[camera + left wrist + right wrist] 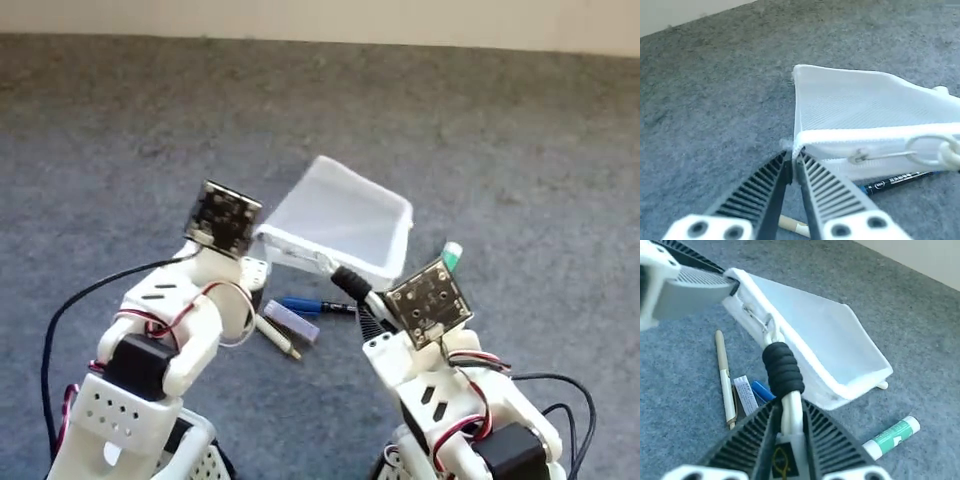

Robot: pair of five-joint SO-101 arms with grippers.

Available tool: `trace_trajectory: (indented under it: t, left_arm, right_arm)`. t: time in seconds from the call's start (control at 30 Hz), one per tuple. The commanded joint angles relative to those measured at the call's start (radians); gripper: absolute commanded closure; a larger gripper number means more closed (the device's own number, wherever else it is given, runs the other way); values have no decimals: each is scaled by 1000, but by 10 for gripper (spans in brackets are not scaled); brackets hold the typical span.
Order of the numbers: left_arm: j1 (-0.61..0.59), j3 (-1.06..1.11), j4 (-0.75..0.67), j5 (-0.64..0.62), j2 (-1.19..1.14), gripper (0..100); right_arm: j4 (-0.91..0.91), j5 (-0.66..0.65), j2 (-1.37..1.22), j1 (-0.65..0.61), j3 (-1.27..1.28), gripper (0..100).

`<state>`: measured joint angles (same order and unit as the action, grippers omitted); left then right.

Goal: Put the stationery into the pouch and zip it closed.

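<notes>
White mesh pouch (345,215): you had one, held up above grey carpet (120,130). You had the left gripper (792,161) clamped fully on one pouch corner. The right gripper (788,410) was closed on the zip pull (783,369), by its white stem behind the black ribbed grip. Loose beside the pouch were one beige pen (724,377), one blue pen (318,307), one small wrapped block (746,394) and one green-and-white glue stick (891,436). The pouch edge part-hid the blue pen. You couldn't tell what the block was.
</notes>
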<state>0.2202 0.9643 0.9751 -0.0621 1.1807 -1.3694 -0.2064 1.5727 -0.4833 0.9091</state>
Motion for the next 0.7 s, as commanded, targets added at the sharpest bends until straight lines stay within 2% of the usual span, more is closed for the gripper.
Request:
trace_trajectory:
  t: [0.0,0.47,0.67]
  left_arm:
    - [-84,-65,3,-15,-7,995]
    - [-246,-81,8,-18,-7,995]
    - [-278,-79,8,-37,-5,995]
  right_arm:
    - [54,2,4,64,-10,993]
    - [110,3,4,189,-8,993]
    - [139,20,-2,229,-7,993]
